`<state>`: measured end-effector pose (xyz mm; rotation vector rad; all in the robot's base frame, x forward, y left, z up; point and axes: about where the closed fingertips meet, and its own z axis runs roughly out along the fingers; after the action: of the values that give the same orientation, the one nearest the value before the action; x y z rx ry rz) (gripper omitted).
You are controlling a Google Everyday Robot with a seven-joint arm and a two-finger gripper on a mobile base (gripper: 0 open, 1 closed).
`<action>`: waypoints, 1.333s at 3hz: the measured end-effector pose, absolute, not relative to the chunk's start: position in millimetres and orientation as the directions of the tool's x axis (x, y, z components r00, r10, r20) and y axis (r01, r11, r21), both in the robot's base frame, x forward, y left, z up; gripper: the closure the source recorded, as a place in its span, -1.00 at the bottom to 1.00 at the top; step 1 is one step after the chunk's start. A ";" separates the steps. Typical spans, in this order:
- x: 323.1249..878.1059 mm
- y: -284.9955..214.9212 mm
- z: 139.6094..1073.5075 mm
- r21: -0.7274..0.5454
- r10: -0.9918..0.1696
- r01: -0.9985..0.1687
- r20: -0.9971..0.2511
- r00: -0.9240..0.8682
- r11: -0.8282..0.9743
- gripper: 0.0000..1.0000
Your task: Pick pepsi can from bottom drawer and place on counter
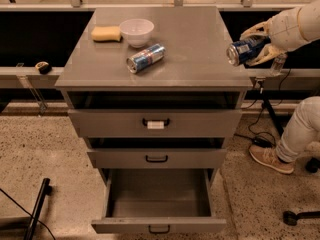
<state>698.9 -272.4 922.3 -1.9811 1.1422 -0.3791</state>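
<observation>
White arm [296, 25], cream end effector [247, 49], upper-right

A single camera looked steeply down from high in front of the grey metal drawer cabinet [155, 124], squarely facing its drawer fronts. It stood near enough for the cabinet to fill most of the frame, from the flat, glossy grey counter [200, 54] near the top edge to the deep grey bottom drawer [159, 204], standing open at the lower edge. Speckled stone floor [45, 149] flanked both sides. The pale two-finger gripper [252, 45] showed at the upper right, clasping the dark blue pepsi can [241, 51] at the counter's right edge.
</observation>
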 end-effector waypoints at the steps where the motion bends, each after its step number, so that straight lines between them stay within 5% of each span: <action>1: 715.1 -256.1 910.3 -0.750 -0.813 -0.603 -0.154 0.561 -0.273 1.00; 4: 734.7 -219.2 887.9 -0.730 -0.770 -0.619 -0.207 0.604 -0.290 1.00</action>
<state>734.7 -219.2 887.9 -2.0110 1.0971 -0.2337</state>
